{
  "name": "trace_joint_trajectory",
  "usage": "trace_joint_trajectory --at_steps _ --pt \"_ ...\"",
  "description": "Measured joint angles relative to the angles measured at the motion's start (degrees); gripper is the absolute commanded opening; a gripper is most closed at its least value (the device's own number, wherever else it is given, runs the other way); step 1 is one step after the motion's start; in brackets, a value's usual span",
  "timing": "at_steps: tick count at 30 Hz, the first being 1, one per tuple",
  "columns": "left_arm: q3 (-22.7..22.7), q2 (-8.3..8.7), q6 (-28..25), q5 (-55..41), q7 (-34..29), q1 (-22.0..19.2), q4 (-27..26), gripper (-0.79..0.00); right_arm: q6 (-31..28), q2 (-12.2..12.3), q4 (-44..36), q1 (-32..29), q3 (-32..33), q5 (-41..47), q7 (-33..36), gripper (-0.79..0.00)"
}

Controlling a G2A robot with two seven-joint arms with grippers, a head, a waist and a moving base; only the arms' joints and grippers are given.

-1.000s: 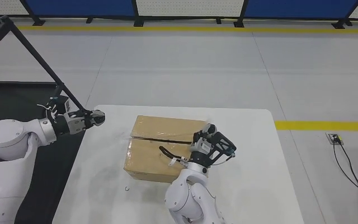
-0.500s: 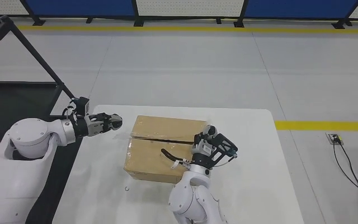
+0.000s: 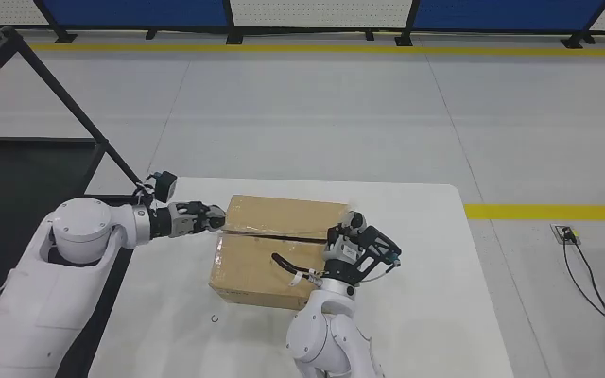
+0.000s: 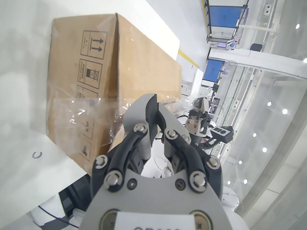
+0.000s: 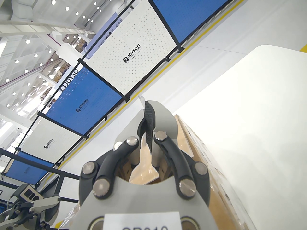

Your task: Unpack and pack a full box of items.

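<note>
Left claw (image 3: 219,219), closed, sits at the left end of the box (image 3: 274,248) on the tabletop (image 3: 425,283), level with its taped seam, which we judge runs lengthwise toward the closed right claw (image 5: 147,111) over the opposite end.

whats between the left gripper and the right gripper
The cardboard box: in the top view its taped lid spans the stretch from the left gripper to the right gripper.
</note>
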Motion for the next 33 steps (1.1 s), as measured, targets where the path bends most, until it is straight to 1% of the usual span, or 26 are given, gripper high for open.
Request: trace_joint_trajectory --at_steps 5,11,17,26,33 --pt "3.05 -0.59 -0.64 1.43 -0.35 -1.37 1.7 -0.785 -0.47 0.11 -0.23 -0.58 -0.03 -0.22 0.08 -0.785" --pt "5.26 -1.16 -0.99 2.26 -0.68 -3.11 4.36 -0.785 -1.58 0.29 -0.9 -1.71 -0.11 -0.21 -0.77 -0.785" --pt "6.33 -1.51 -1.28 2.17 -1.01 -4.19 5.75 -0.785 -2.22 0.46 -0.58 -2.35 0.12 0.25 -1.36 -0.785" --pt "7.27 -1.8 -1.53 1.85 -1.61 -4.65 6.67 -0.785 -3.49 0.36 1.88 -1.55 0.68 0.4 -1.34 -0.785" --pt "7.9 -2.03 -1.59 1.6 -1.56 -4.98 7.16 -0.785 -3.6 0.39 2.17 -1.91 1.67 0.86 -1.17 -0.785"
